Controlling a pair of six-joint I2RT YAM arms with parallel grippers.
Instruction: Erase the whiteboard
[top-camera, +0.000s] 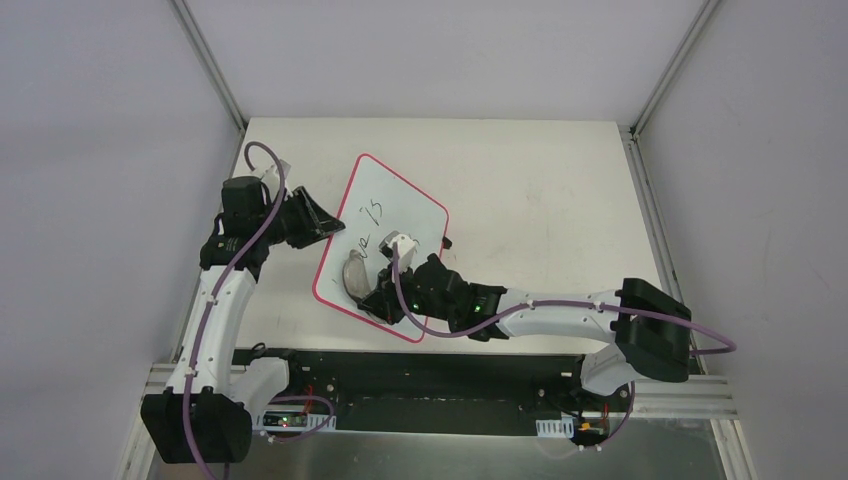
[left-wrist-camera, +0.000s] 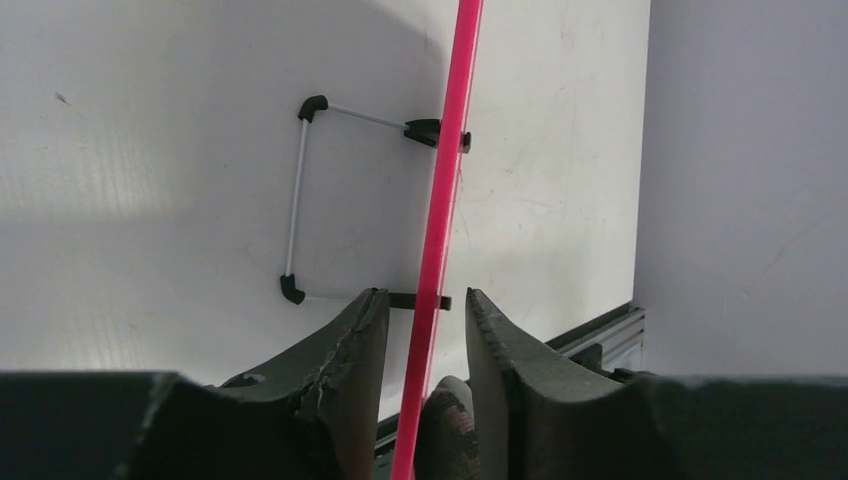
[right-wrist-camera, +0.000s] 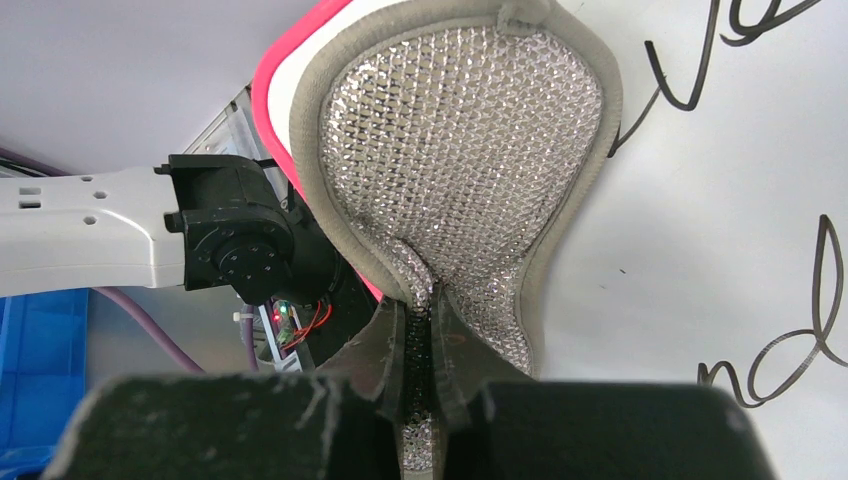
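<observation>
Whiteboard (top-camera: 395, 215): askew on the worktop (top-camera: 540, 190), left of centre, black handwriting (top-camera: 372, 240) on it.
Left fingers (left-wrist-camera: 350, 340): released, straddling the red frame edge, a gap either side.
Right fingers (right-wrist-camera: 385, 345): clenched on a grey mesh pad (right-wrist-camera: 465, 150), which lies against the board's near corner.

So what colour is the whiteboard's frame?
Bright red-pink frame; it shows best in the left wrist view.

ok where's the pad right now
In the top view the pad sits at the whiteboard's near-left edge, just below the handwriting. It is pinched by its narrow end in the right gripper.
</observation>
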